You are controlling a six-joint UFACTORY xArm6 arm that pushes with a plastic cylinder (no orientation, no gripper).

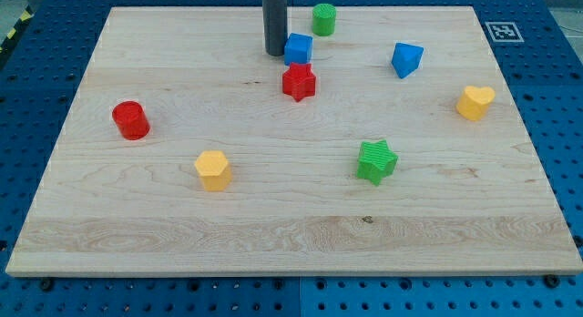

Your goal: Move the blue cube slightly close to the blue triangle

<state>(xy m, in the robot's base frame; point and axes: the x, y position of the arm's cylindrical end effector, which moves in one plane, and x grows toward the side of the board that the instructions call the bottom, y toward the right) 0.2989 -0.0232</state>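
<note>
**Nudging the blue cube rightward, with most of the gap left**

Starting from our tool: it is a plain dark rod with no jaws, so nothing opens, closes or grips; it only pushes. My tip (275,53) rests on the counter (273,253) at the far side, just left of the blue cube (298,49), seemingly touching its left face, though we cannot tell contact for sure.

Outward from there, a red star (299,82) sits just nearer than the cube, almost against it, and a green cylinder (323,19) stands a little farther and to the right. The blue triangle (406,59) lies well to the right of the cube, with bare wood between them.

We judge the task barely begun: the tip is placed on the correct side for a rightward push, but the cube and triangle are well apart.

The rod's upper part runs out of the frame's top, so the arm is unseen. The cube's left face is partly hidden by the rod.
</note>
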